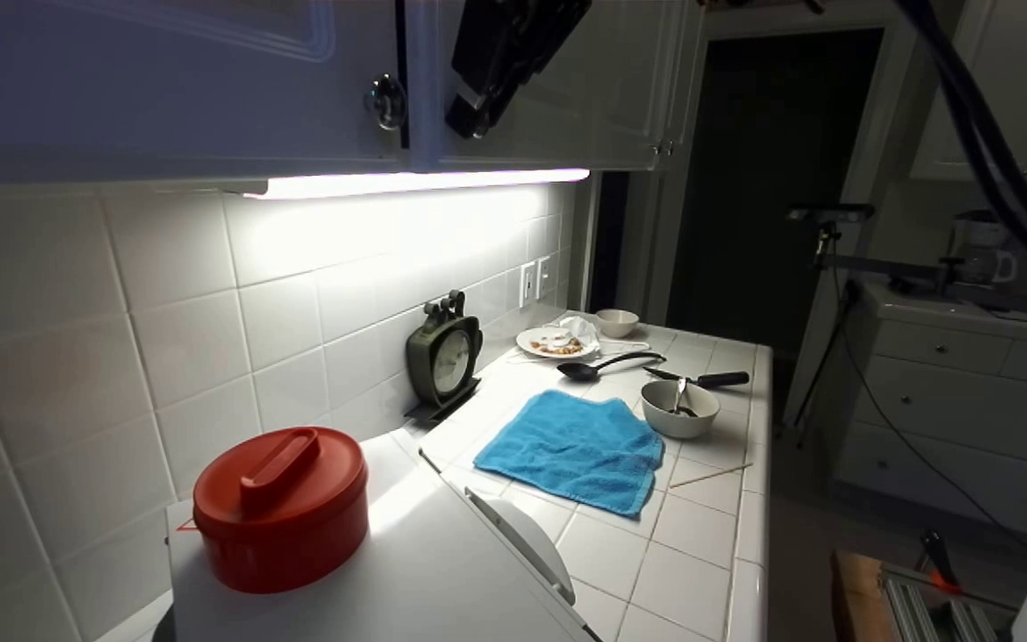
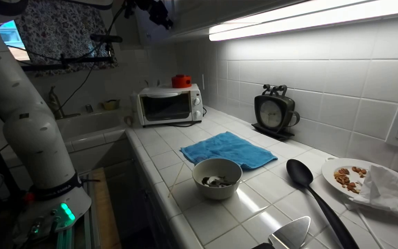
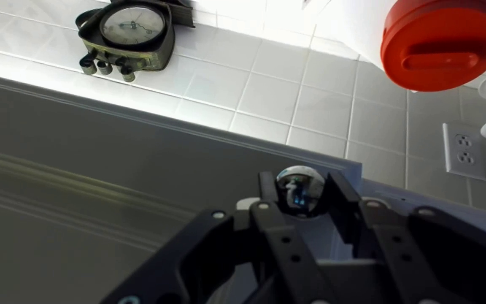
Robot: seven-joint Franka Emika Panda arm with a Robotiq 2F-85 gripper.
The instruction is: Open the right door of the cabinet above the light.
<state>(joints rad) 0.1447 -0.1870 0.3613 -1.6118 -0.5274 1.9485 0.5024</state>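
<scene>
Right door fills the wrist view's lower left, its knob slightly below and right of centre between the part-spread jaws of the gripper, presumably straddled for a pull, though whether they clamp it is unclear.

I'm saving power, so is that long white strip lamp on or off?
On: the long white strip lamp glows brightly in both exterior views and lights the white wall tiles below it.
</scene>
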